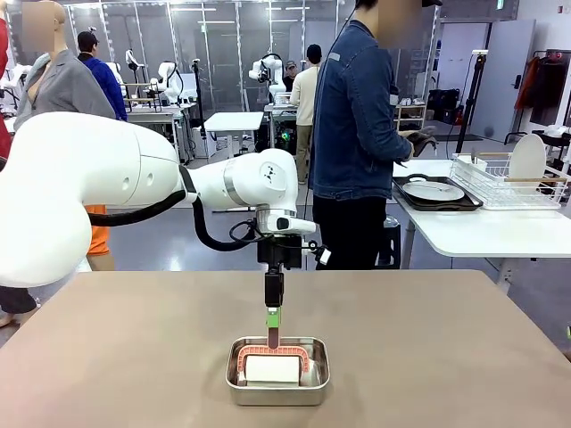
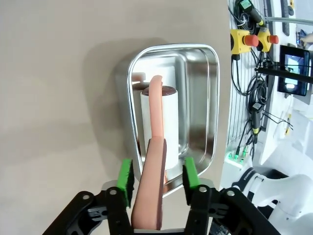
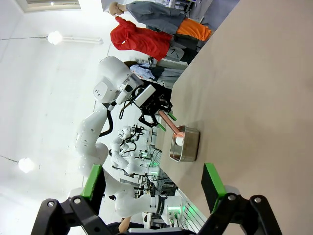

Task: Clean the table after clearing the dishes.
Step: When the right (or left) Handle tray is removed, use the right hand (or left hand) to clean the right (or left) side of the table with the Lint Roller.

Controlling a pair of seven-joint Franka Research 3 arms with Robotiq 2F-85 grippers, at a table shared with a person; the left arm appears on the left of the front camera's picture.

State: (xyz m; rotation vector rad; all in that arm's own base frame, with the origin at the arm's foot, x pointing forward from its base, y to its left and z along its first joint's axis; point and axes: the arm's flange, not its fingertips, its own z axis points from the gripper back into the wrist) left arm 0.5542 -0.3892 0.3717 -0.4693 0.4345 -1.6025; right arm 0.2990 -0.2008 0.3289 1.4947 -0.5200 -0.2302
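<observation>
Dishes [image 1: 434, 191] off table [image 1: 134, 357], parked well beyond left claw [image 2: 157, 171]; claw spread astride lint roller handle [image 2: 156, 112], no pinch yet. Rolling unstarted.

A grey floor [image 1: 152, 250] is stretching back toward glass partitions [image 1: 223, 53] standing at twelve o'clock, a white surface [image 1: 482, 234] is sitting at three o'clock, and garments are hanging on a rack [image 1: 544, 80] at two o'clock.

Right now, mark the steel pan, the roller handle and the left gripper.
steel pan [image 1: 277, 397], front view, on its near wall.
roller handle [image 2: 156, 122], left wrist view, mid-shaft of the pink handle, over the white roll.
left gripper [image 2: 158, 175], left wrist view, midway between its green pads.
</observation>
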